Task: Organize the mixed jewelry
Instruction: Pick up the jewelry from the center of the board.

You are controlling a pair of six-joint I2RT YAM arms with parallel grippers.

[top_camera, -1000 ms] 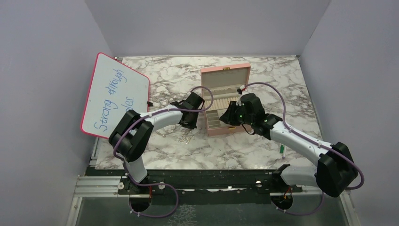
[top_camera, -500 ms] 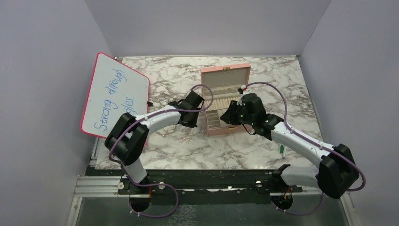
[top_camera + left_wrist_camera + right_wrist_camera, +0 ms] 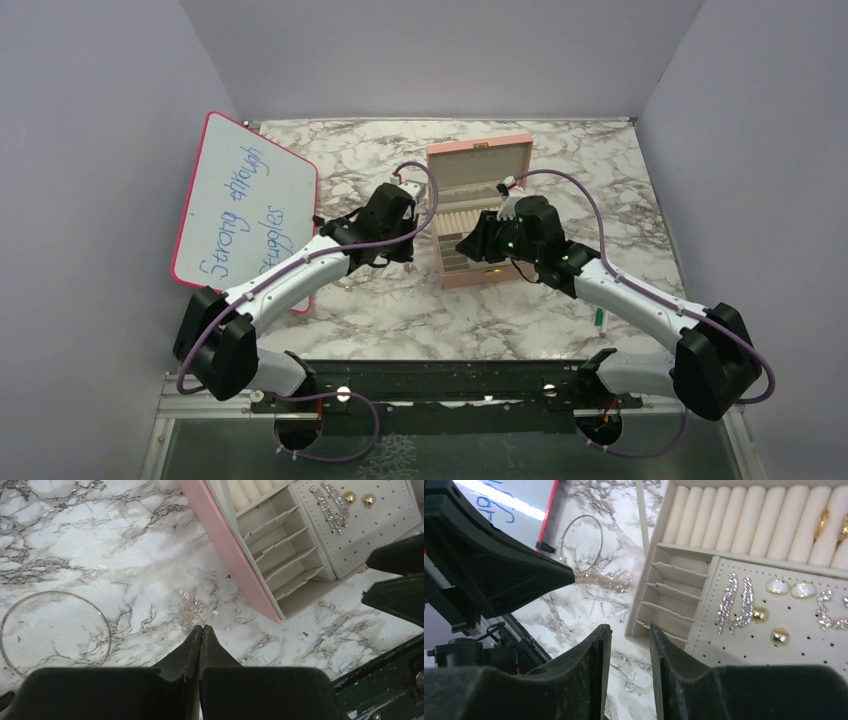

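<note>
A small sparkly piece [image 3: 606, 581] is hanging from the tips of the left gripper [image 3: 201, 629], which is pinching shut on it. It is hanging over the table [image 3: 360, 160], just left of the front left corner of the pink box [image 3: 480, 160]. I cannot tell if it is touching the table. A thin silver hoop [image 3: 50, 593] is lying flat on the table farther left, near the whiteboard [image 3: 245, 200] that is leaning at the table's left edge.

The box is sitting open in the middle of the table. On its dotted pad, two long sparkly earrings [image 3: 736, 602] are lying side by side. Two gold balls [image 3: 760, 614] and two white ovals [image 3: 778, 586] are sitting just beside them. A few gold bits are tucked into the soft rolls at the back.

The right gripper [image 3: 629, 630] is hovering over the box's front left corner, by the little slots [image 3: 674, 595]. Its fingers are standing apart and holding nothing. A pen [image 3: 600, 320] is lying near the table's front right corner.
</note>
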